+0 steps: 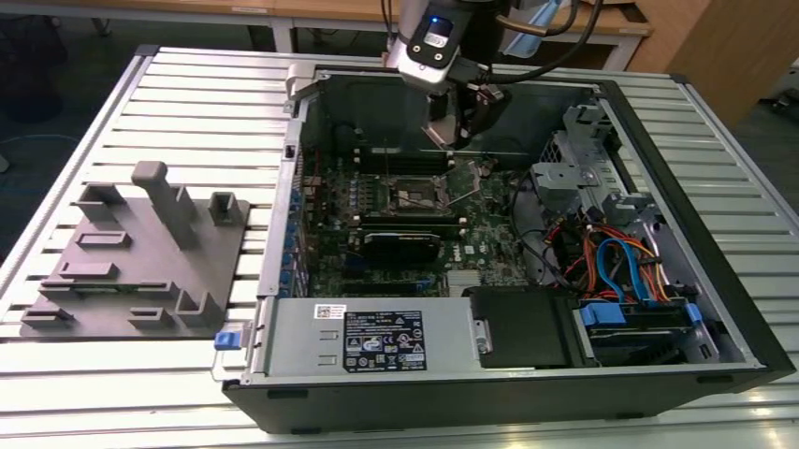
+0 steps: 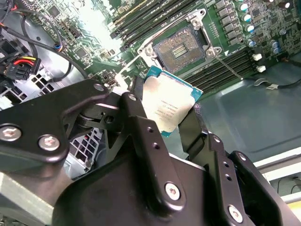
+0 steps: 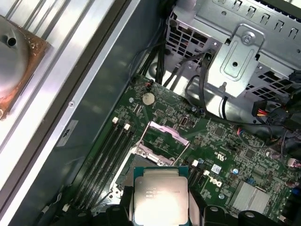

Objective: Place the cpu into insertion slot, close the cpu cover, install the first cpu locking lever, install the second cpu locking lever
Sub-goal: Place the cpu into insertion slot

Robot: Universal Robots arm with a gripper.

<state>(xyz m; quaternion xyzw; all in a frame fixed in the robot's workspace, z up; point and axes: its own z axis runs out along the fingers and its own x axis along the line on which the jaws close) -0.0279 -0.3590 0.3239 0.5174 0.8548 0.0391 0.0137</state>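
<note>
Step 1 was in hand: the gripper (image 1: 459, 126) had its jaws clamped on 2 opposite edges of the cpu (image 2: 167, 106), holding it in the air above the motherboard (image 1: 481, 234), near the bare insertion slot (image 2: 181, 47) but apart from it. Seating it (my judgement) called for squaring the chip over the socket. The cpu cover (image 3: 164, 135) looked swung up, and memory slots (image 2: 146, 16) flanked the socket, with nothing lying between chip and slot.

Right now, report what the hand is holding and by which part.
The hand holds the cpu, clamped by two opposite side edges, metal top facing the wrist cameras; the insertion slot lies open and empty.
</note>
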